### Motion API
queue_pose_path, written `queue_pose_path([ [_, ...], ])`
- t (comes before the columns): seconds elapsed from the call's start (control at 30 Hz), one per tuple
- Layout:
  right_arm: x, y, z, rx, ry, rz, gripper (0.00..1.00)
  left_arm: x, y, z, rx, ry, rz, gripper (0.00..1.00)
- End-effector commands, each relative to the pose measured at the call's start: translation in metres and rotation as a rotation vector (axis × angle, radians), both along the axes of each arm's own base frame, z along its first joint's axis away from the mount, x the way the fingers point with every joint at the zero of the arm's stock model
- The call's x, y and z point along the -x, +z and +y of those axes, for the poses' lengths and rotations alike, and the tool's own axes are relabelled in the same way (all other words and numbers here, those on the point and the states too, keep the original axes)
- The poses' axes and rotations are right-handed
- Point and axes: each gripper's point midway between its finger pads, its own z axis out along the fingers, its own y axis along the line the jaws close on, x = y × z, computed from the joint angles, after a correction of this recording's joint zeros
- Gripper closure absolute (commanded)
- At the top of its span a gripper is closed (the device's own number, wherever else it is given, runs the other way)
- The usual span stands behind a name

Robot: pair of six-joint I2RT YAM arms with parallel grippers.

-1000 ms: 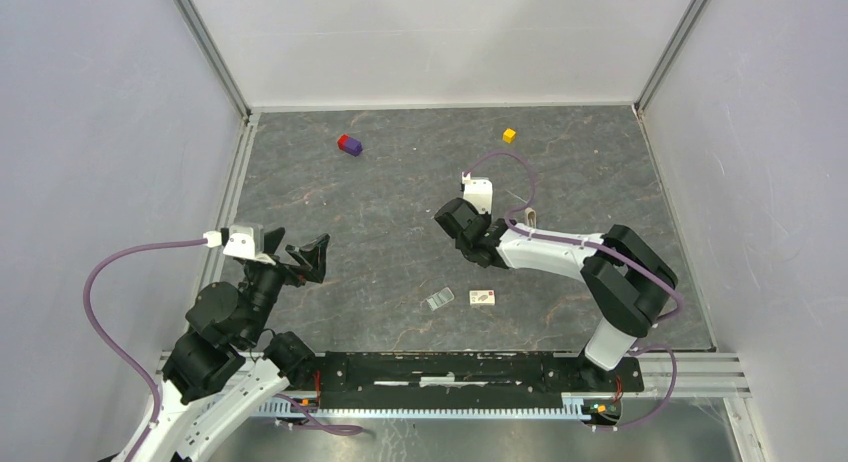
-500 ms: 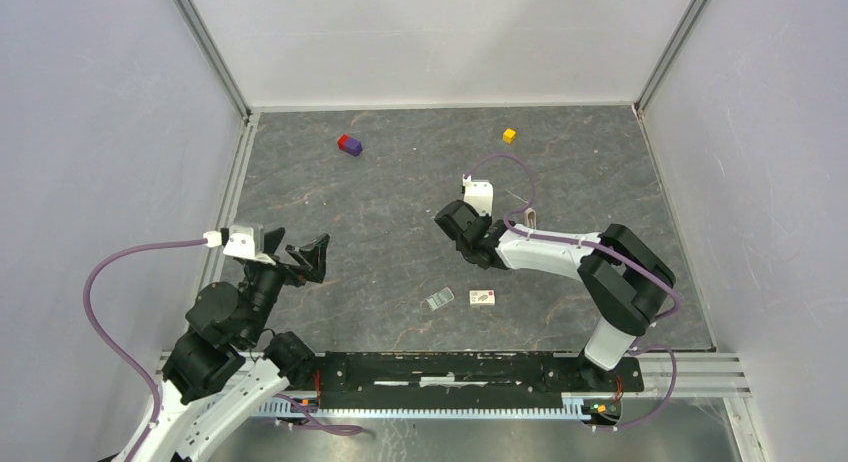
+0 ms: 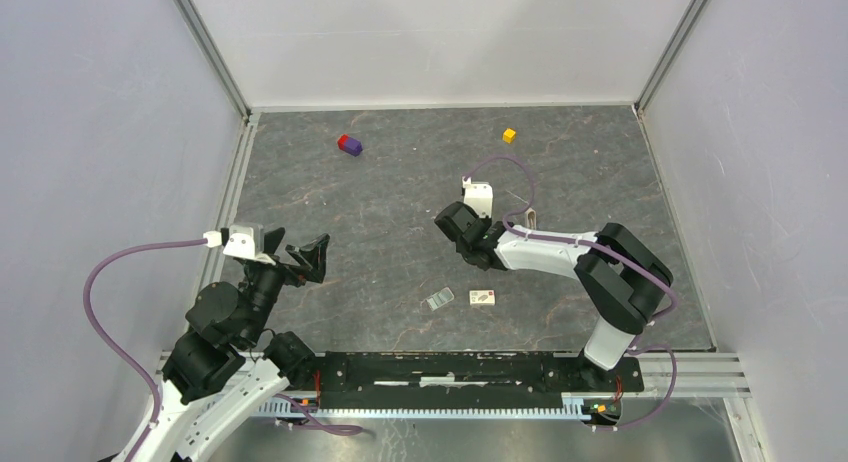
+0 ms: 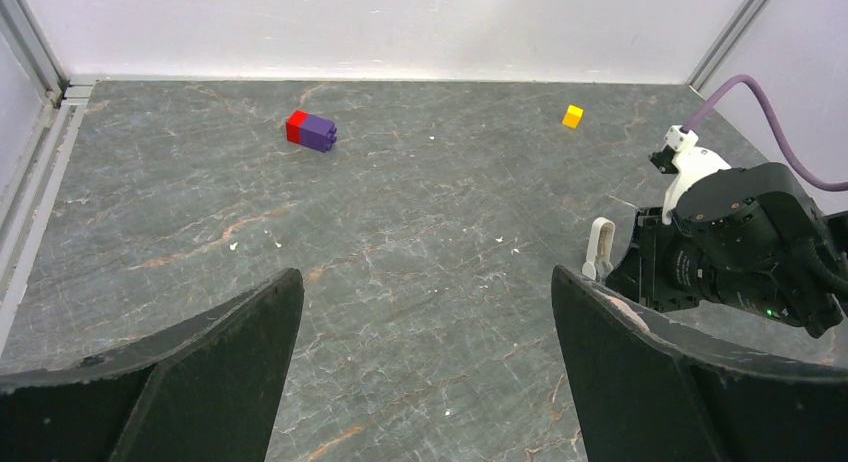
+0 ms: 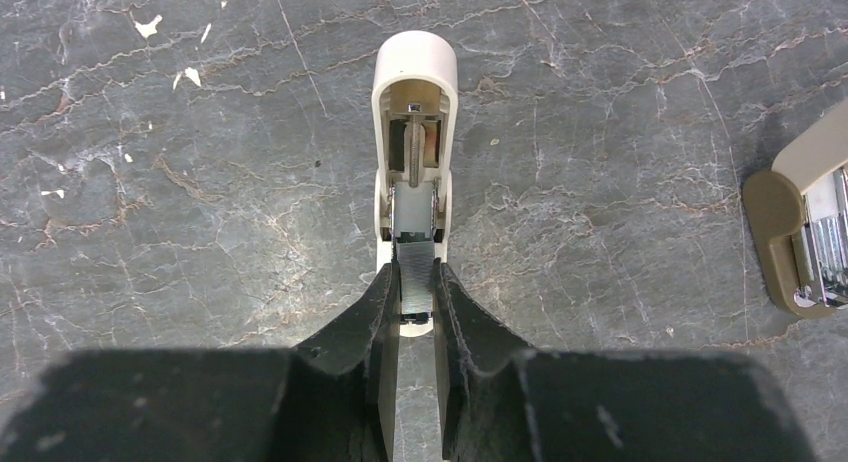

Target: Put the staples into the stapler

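The stapler (image 5: 414, 102) is a small cream plastic piece with grey metal inside, lying open on the table in the right wrist view. My right gripper (image 5: 414, 272) is shut on a grey ridged strip of staples (image 5: 414, 247) that sits in line with the stapler's channel. The stapler also shows in the left wrist view (image 4: 598, 244), beside the right gripper. In the top view the right gripper (image 3: 458, 222) covers it. My left gripper (image 3: 312, 254) is open and empty, well to the left, and its jaws stand wide apart in the left wrist view (image 4: 425, 277).
A second cream piece with shiny metal inside (image 5: 800, 232) lies right of the stapler, also seen in the top view (image 3: 528, 218). A small staple box (image 3: 483, 297) and a clear piece (image 3: 439, 299) lie near the front. A red-purple block (image 3: 349, 144) and a yellow cube (image 3: 509, 135) sit at the back.
The right wrist has crept slightly toward the near side. The left arm has not moved.
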Motion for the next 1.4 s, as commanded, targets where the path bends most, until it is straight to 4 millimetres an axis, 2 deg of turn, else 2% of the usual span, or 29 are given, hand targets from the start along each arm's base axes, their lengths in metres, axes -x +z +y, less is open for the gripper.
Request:
queue_pose_path([
  [0.0,-0.003,-0.002,0.0,-0.029,-0.026,-0.016,0.8,-0.001,0.008,-0.002,-0.007,-0.012,-0.043,0.0],
  [0.33,-0.004,0.0,-0.001,-0.041,-0.027,-0.021,0.8,-0.001,0.009,-0.002,-0.005,-0.013,-0.045,0.0],
  [0.93,-0.014,0.028,0.003,-0.048,-0.029,-0.072,0.81,-0.001,0.008,-0.002,-0.008,-0.012,-0.041,0.0],
  [1.37,-0.013,0.025,0.006,-0.051,-0.022,-0.06,0.81,-0.001,0.008,-0.002,-0.007,-0.015,-0.043,0.0],
])
